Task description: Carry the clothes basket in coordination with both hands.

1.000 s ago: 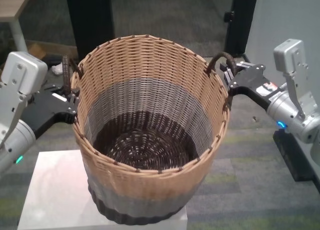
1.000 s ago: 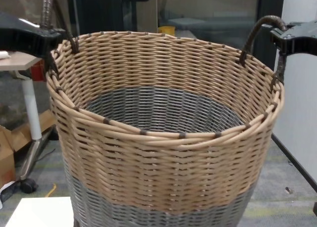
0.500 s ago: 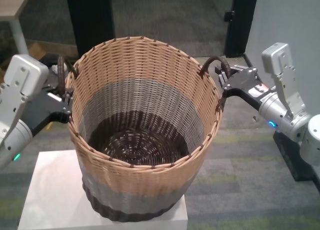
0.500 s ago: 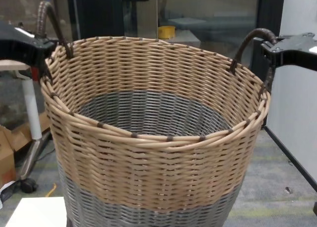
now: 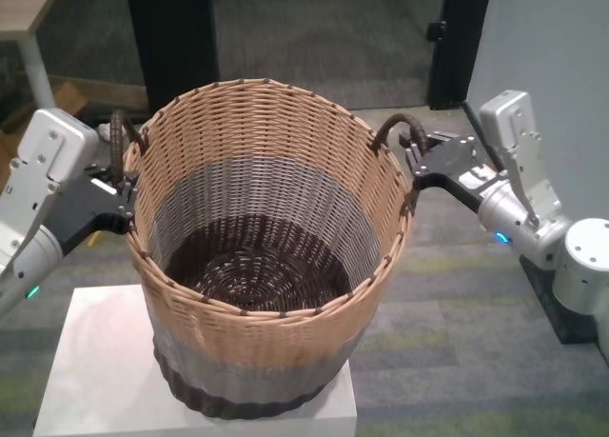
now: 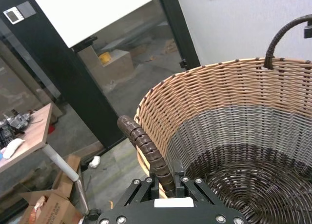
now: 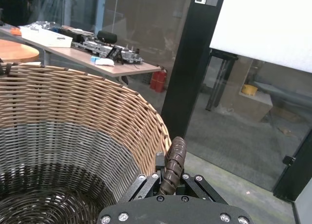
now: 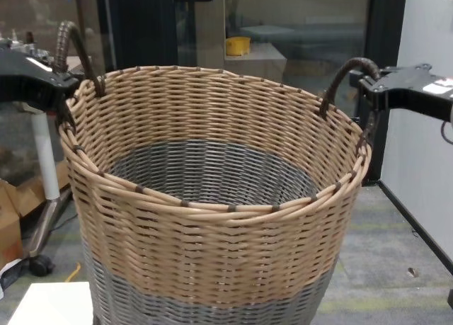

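The clothes basket (image 5: 249, 340) is a big round wicker tub, tan above and grey below, empty inside, over a white pedestal (image 5: 90, 361). Whether its base touches the pedestal I cannot tell. My left gripper (image 5: 120, 183) is shut on the dark left loop handle (image 5: 117, 140). The left wrist view shows that handle (image 6: 145, 147) rising from between the gripper's (image 6: 166, 184) closed fingers. My right gripper (image 5: 417, 159) is shut on the right handle (image 5: 394, 127). In the right wrist view that handle (image 7: 173, 164) is pinched in the gripper (image 7: 168, 181). The chest view shows both hands (image 8: 59, 82) (image 8: 368, 88) at the basket's rim (image 8: 212, 206).
A wooden desk on a white leg (image 8: 42, 155) and cardboard boxes (image 8: 8, 226) stand at the left. A black pillar (image 5: 171, 37) is behind the basket and a pale wall (image 5: 552, 37) at the right. Patterned carpet (image 5: 447, 342) lies around the pedestal.
Both hands have moved the basket to the view's left. It has sunk lower in the chest view and looks smaller from the head. Both grips have held.
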Robot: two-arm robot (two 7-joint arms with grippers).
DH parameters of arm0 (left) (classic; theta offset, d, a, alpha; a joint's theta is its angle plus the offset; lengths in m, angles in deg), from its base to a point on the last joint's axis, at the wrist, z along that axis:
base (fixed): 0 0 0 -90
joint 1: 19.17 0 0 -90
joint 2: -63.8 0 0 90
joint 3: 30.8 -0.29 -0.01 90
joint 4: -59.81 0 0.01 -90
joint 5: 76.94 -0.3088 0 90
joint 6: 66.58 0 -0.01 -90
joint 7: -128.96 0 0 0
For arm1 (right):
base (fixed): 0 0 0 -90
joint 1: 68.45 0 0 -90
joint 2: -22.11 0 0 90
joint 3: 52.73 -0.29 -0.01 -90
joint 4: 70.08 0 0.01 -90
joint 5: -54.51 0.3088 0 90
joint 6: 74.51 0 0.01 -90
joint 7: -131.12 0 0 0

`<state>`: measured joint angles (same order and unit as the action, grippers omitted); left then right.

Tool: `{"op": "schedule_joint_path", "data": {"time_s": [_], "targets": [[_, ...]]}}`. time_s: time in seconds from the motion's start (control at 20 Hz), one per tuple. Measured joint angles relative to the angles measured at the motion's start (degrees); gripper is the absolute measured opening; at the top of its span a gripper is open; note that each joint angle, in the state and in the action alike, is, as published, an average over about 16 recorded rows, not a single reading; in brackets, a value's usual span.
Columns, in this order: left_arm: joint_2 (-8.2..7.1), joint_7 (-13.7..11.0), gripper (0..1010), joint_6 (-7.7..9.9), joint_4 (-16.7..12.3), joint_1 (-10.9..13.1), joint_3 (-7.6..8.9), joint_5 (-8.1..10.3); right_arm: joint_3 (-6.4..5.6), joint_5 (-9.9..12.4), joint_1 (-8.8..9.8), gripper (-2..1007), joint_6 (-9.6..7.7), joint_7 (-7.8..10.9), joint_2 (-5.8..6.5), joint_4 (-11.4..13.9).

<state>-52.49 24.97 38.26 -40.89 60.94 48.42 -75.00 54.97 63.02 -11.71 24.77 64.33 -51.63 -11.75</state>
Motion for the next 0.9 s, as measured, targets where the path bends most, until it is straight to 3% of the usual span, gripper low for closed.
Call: {"op": "schedule_joint_path", "data": {"time_s": [0.45,0.9], "targets": [[0.82,-1.11,183,-0.70,3.56,-1.37,-0.30,-2.24,0.42,-0.78,-3.50,106,3.58,1.22,-2.35,-7.93],[1.75,-1.67,183,-1.12,5.43,-0.79,0.63,-3.55,0.49,-1.03,-5.33,106,5.38,2.07,-3.89,-13.05]]}}
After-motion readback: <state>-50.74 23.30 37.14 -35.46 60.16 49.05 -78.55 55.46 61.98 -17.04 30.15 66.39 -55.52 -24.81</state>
